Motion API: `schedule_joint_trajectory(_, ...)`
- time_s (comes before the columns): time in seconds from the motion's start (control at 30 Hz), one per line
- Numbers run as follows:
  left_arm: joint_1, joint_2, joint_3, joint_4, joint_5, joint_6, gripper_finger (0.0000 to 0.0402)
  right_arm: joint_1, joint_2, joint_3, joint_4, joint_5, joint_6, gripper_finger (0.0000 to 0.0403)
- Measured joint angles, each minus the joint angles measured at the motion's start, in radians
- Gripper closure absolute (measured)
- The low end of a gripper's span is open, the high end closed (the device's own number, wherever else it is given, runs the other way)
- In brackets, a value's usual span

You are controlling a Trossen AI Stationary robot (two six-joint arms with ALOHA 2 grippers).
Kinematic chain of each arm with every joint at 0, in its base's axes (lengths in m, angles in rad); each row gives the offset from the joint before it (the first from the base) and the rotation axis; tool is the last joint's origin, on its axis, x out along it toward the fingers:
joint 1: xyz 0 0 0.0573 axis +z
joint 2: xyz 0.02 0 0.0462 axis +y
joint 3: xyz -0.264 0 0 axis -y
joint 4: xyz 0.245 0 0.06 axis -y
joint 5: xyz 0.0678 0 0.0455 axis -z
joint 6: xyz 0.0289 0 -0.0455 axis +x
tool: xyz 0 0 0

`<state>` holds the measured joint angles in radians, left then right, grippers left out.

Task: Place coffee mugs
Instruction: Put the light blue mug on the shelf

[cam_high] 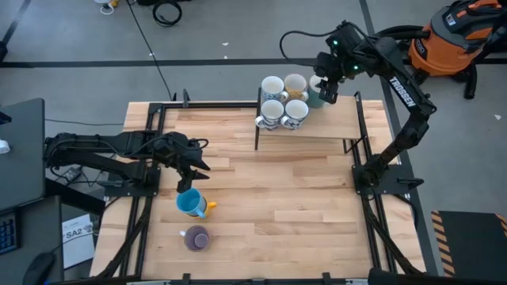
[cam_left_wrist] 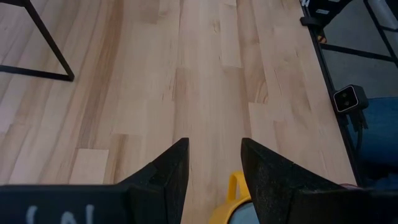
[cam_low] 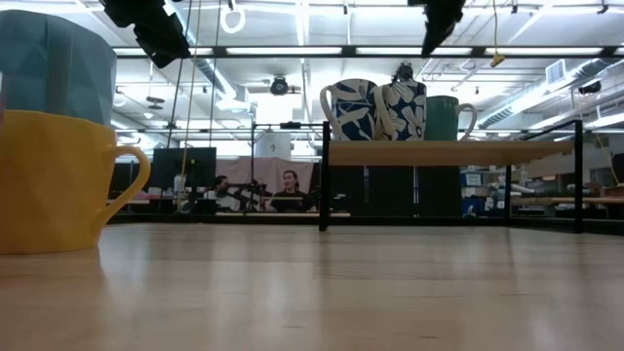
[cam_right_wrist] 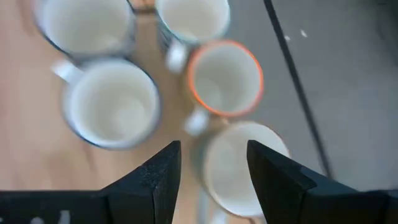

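Several coffee mugs stand upright on a raised wooden shelf (cam_high: 341,123) at the table's far right: white and blue-patterned ones (cam_high: 272,113), a tan one (cam_high: 295,83) and a teal one (cam_high: 315,98). My right gripper (cam_high: 325,92) hangs open above the teal mug (cam_right_wrist: 242,165), clear of it. At the near left a blue mug (cam_high: 188,202) sits in a yellow mug (cam_low: 54,180), and a purple mug (cam_high: 196,237) stands nearer the front edge. My left gripper (cam_high: 202,156) waits open just beyond the blue mug, above the yellow handle (cam_left_wrist: 235,186).
The shelf rests on a black metal frame (cam_low: 325,175) with thin legs. Black rails (cam_high: 150,158) run along both sides of the table. Bare wood (cam_high: 285,198) spreads between the shelf and the near-left mugs. People sit at desks in the room behind (cam_low: 291,185).
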<state>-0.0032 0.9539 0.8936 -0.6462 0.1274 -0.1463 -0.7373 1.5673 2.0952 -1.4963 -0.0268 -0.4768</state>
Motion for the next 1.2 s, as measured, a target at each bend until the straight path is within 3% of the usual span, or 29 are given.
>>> schedule_joint_trajectory(0.23, 0.000, 0.000, 0.000, 0.000, 0.000, -0.031, 0.0249, 0.081, 0.000, 0.026, -0.002, -0.118, 0.119, 0.0213)
schedule_joint_trajectory(0.53, 0.000, 0.000, 0.010, 0.009, 0.002, -0.175, 0.0249, 0.271, 0.000, 0.026, 0.037, -0.125, 0.234, 0.0213)
schedule_joint_trajectory(0.73, 0.000, 0.000, 0.100, -0.023, 0.074, -0.301, 0.0249, 0.403, 0.000, 0.026, 0.095, -0.125, 0.278, 0.0213)
schedule_joint_trajectory(1.0, -0.001, 0.000, 0.235, -0.220, 0.136, -0.346, 0.0249, 0.542, 0.000, 0.026, 0.142, -0.125, 0.308, 0.0213)
schedule_joint_trajectory(1.2, -0.001, 0.000, 0.246, -0.379, 0.136, -0.343, 0.0249, 0.635, 0.000, 0.008, 0.158, -0.125, 0.381, 0.0213)
